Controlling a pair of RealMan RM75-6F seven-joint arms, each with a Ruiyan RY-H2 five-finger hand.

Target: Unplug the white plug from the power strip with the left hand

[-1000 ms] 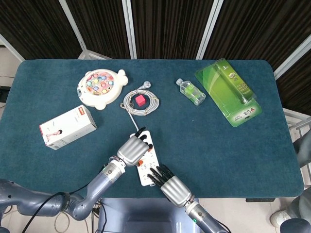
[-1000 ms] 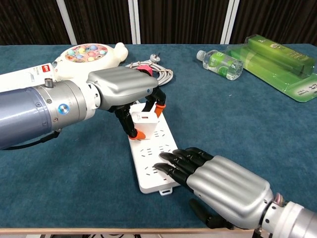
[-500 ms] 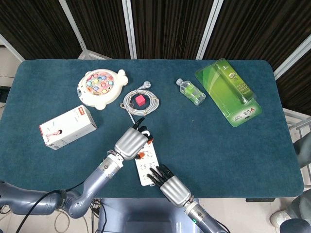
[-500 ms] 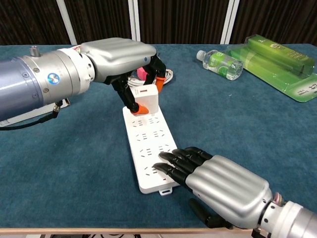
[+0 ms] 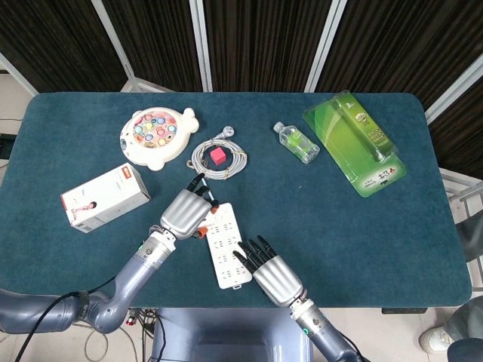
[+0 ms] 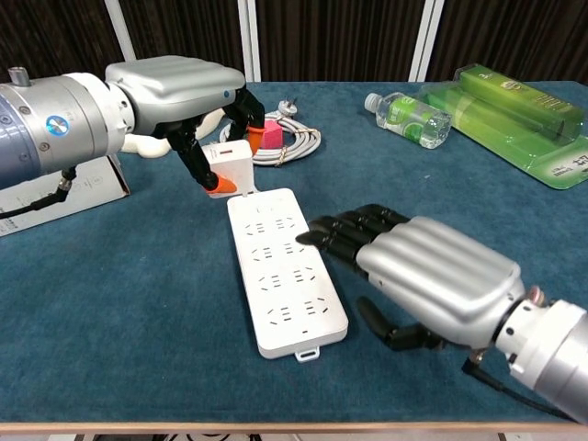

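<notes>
The white power strip (image 6: 285,271) (image 5: 224,243) lies flat near the table's front edge, with no plug in its sockets. My left hand (image 6: 179,96) (image 5: 185,213) holds the white plug (image 6: 228,163) in its fingertips, lifted clear of the strip and just left of its far end. In the head view the plug is hidden under that hand. My right hand (image 6: 427,271) (image 5: 269,273) hovers beside the strip's right edge, fingers stretched out and holding nothing, fingertips (image 6: 322,234) near the strip's rim.
A coiled white cable with a pink block (image 5: 219,157) lies behind the strip. A round toy (image 5: 156,136) and a white box (image 5: 104,197) sit at the left. A water bottle (image 5: 296,142) and a green package (image 5: 355,153) are at the back right.
The left hand pulled the plug out of the strip, lifted it and carried it left. The right hand came off the strip's near end and moved to its right side.
</notes>
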